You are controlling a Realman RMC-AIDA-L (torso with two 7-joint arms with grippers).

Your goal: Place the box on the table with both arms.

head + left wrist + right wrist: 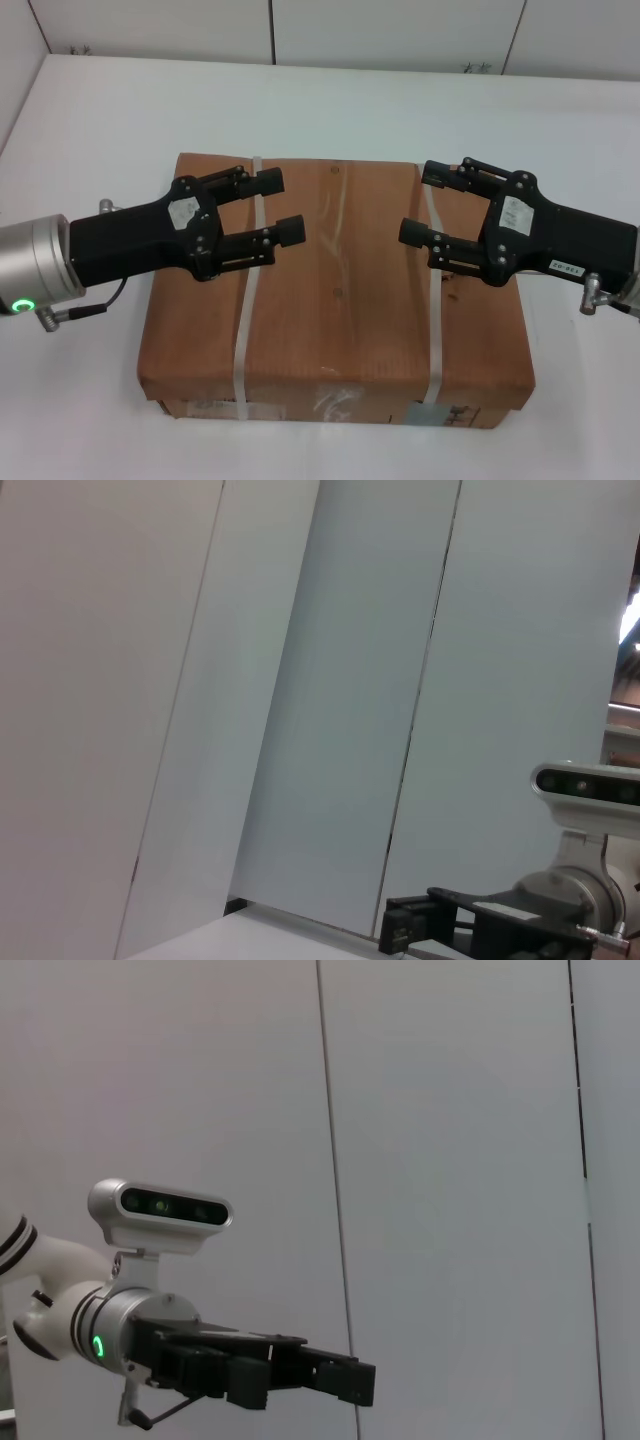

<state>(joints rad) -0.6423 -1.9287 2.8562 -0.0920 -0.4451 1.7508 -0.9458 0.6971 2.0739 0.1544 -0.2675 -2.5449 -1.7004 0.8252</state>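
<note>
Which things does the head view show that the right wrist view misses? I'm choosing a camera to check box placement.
Only the head view shows the box, its two straps, the table and the right gripper, fingers open. Only the right wrist view shows the camera mounted above the left gripper. Both show the left gripper and the panelled wall.

one box [335, 290], two straps [245, 300], one table [150, 110]

Head camera looks steeply down at the table [120, 110]; both wrist cameras face the wall panels [330, 700], each catching the opposite arm.
</note>
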